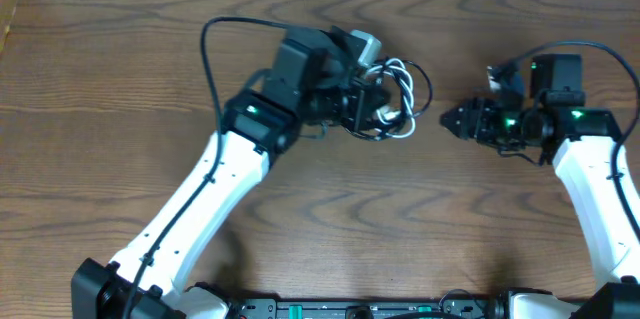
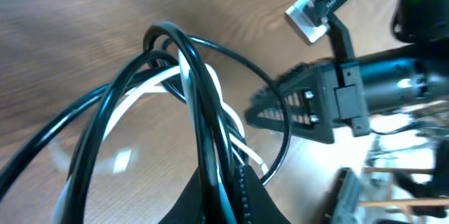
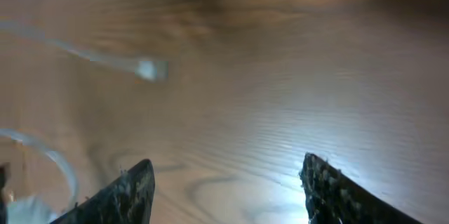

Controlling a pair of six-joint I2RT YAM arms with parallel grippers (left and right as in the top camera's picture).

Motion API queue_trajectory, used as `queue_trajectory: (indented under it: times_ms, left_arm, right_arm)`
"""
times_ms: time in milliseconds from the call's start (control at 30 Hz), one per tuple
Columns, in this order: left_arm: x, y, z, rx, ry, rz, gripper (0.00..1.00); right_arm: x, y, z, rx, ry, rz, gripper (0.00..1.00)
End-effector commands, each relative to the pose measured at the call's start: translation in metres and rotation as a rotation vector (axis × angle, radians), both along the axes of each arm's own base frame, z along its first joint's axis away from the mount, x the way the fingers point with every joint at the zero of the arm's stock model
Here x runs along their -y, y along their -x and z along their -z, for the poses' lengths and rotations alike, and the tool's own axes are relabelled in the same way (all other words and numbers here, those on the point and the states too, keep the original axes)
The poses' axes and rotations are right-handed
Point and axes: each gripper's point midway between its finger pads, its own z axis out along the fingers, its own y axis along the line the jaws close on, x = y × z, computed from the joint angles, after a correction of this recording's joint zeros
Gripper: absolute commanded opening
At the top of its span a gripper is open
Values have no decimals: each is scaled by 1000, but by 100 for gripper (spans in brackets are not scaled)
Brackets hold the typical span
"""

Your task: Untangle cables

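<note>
The left gripper [image 1: 372,109] is clamped on the cables [image 1: 405,94], a looped bundle of 1 black and 1 white cord toward 12 o'clock of the table's middle; it is lifted off the wood. The right gripper [image 1: 455,119] sits at 3 o'clock of the bundle, near but apart, its 2 fingers spread and empty. The step looks like steadying the tangle for a second grasp, and the next move likely calls for the right gripper to close on 1 cord only, perhaps near the plug [image 2: 309,22], and draw it toward 3 o'clock.
</note>
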Motion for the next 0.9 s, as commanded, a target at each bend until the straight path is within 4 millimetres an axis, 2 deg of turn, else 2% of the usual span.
queue_trajectory:
  times_ms: [0, 167, 333, 567, 700, 800, 867]
  left_arm:
    - [-13, 3, -20, -49, 118, 70, 7]
    - [-31, -5, -9, -98, 95, 18, 7]
    - [-48, -13, 16, -141, -12, -89, 8]
    - [-53, -12, 24, -139, -52, -98, 8]
    - [-55, -13, 30, -150, -72, -113, 7]
    - [-54, -12, 31, -152, -74, -109, 7]
    - [-52, -11, 31, -152, -74, -104, 7]
  right_arm:
    - [-39, -5, -21, 76, -90, -97, 63]
    - [-62, -14, -39, 184, -140, -175, 63]
    - [-62, -22, -47, 207, -168, -147, 61]
    - [-71, -27, -55, 233, -198, -145, 62]
    - [-84, -28, -62, 244, -227, -148, 62]
    - [-97, -28, -59, 232, -229, -155, 61]
    - [-105, -30, -44, 182, -203, -120, 56]
